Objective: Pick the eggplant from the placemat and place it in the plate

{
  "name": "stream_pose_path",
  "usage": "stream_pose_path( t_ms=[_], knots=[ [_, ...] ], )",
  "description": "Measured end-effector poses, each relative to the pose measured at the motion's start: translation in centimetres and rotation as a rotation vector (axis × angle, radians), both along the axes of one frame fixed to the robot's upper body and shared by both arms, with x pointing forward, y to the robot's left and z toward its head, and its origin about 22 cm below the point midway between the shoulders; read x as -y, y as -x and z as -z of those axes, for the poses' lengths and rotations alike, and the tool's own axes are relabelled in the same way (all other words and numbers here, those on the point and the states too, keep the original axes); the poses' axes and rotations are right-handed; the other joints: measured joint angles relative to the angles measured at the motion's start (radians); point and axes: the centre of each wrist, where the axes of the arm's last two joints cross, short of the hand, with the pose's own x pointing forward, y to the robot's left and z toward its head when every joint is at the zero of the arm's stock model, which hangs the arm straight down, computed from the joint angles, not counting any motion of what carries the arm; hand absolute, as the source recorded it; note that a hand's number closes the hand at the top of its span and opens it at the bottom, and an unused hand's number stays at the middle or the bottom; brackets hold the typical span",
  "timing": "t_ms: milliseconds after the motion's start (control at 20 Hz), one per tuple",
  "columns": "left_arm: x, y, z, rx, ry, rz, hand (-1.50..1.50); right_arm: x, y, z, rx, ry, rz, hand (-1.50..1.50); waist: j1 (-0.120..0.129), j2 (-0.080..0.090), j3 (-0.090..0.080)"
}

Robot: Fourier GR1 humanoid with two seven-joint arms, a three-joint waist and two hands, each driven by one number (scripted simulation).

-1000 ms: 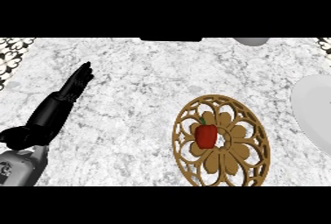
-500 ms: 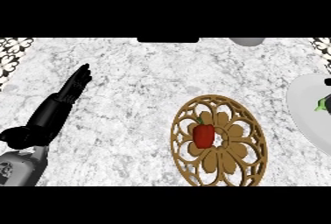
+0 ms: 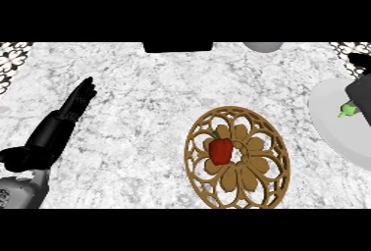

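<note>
My right hand [image 3: 359, 62] shows only partly at the right edge, above the white plate [image 3: 340, 132]. It is curled round a dark eggplant whose green stem end [image 3: 347, 111] points down-left over the plate; most of its body is hidden. The round brown lattice placemat [image 3: 239, 188] lies at centre right with a red bell pepper [image 3: 221, 150] on it. My left hand [image 3: 62, 122] rests open on the counter at the left, fingers straight and pointing up-right, far from the placemat.
A grey round object [image 3: 262, 46] sits at the counter's far edge, next to a black block [image 3: 177, 46]. Patterned lattice patches show at the far left corner [image 3: 11, 59] and far right corner [image 3: 351, 49]. Bare marble lies between my left hand and the placemat.
My right hand has come in from the right edge with the eggplant and now shows further over the plate. The left hand, the placemat and the pepper have not moved.
</note>
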Motion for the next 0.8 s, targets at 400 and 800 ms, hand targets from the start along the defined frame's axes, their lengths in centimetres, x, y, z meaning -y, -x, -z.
stream_pose_path(
  t_ms=[400, 800],
  knots=[
    [-0.9, 0.5, 0.2, -0.014, -0.01, -0.046, 0.0, -4.6, -1.2, 0.8, 0.042, 0.008, -0.1, -1.5, -0.045, -0.017, -0.002],
    [-1.8, 1.5, 0.7, -0.034, -0.004, -0.068, 0.0, -7.3, -1.3, 2.5, 0.03, -0.01, -0.165, -1.5, -0.07, -0.028, -0.003]
  ],
)
